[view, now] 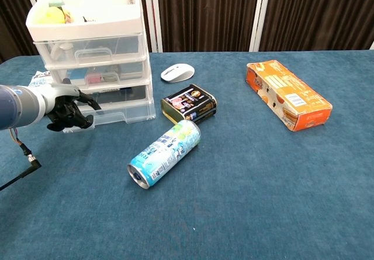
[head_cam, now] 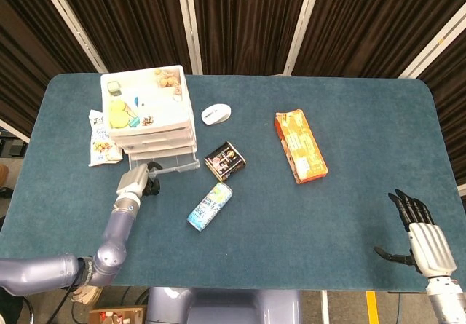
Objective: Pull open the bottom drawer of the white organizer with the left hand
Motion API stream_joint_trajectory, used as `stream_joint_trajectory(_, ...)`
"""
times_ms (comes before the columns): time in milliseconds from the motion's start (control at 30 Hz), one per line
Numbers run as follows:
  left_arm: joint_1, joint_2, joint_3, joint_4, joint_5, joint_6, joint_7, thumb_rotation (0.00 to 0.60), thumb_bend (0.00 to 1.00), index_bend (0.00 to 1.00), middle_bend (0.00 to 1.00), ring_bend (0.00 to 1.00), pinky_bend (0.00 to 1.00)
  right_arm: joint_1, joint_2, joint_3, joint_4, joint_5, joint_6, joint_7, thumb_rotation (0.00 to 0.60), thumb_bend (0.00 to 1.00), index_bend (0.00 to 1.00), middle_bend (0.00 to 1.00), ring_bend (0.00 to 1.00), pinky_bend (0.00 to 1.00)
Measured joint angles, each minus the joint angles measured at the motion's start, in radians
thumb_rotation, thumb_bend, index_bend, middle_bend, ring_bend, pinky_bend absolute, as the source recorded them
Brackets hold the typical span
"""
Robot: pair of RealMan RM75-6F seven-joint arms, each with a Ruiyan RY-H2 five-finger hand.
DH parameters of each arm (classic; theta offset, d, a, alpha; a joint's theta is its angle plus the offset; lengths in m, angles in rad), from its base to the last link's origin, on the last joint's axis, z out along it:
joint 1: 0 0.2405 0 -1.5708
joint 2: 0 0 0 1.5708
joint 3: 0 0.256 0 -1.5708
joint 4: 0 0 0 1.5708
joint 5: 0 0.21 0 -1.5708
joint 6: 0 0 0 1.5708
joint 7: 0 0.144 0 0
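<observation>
The white organizer (head_cam: 145,113) (view: 87,49) stands at the table's back left, with an open top tray of small items and clear drawers below. Its bottom drawer (head_cam: 166,165) (view: 120,109) juts out a little toward me past the drawers above. My left hand (head_cam: 137,182) (view: 65,109) has its fingers curled on the drawer's front at the left end. My right hand (head_cam: 422,236) hangs open over the table's near right corner, holding nothing; the chest view does not show it.
A tipped drink can (head_cam: 210,205) (view: 165,153) lies just right of the drawer's front. A dark tin (head_cam: 225,160) (view: 188,103), a white mouse (head_cam: 215,113) (view: 177,72) and an orange box (head_cam: 300,145) (view: 287,94) lie further right. A snack packet (head_cam: 100,138) sits left of the organizer.
</observation>
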Motion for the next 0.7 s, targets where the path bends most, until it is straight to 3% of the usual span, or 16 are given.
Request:
stream_joint_trajectory(300,0.045,0.055,0.034,-0.090,0.052,-0.013,-0.058,0.600,0.66,0.34,1.00,0.97,0.92,0.000,-0.002,0.000,-0.001,0.003,-0.001,-0.006,0.600,0.11,0.00,0.00,0.00,0.02)
stream_joint_trajectory(433,0.058,0.071,0.045,-0.123,0.079,-0.018,-0.079,0.600,0.64,0.29,1.00,0.96,0.92,0.000,-0.002,0.000,-0.001,0.004,-0.002,-0.006,0.600,0.11,0.00,0.00,0.00,0.02)
stream_joint_trajectory(500,0.064,0.077,0.053,-0.134,0.100,-0.015,-0.086,0.600,0.59,0.23,0.99,0.95,0.92,0.000,-0.002,0.000,-0.001,0.004,-0.002,-0.007,0.600,0.11,0.00,0.00,0.00,0.02)
stream_joint_trajectory(700,0.082,0.089,0.078,-0.147,0.178,0.006,-0.108,0.600,0.27,0.06,0.91,0.88,0.89,0.000,-0.002,0.000,-0.001,0.004,-0.003,-0.007,0.600,0.11,0.00,0.00,0.00,0.02)
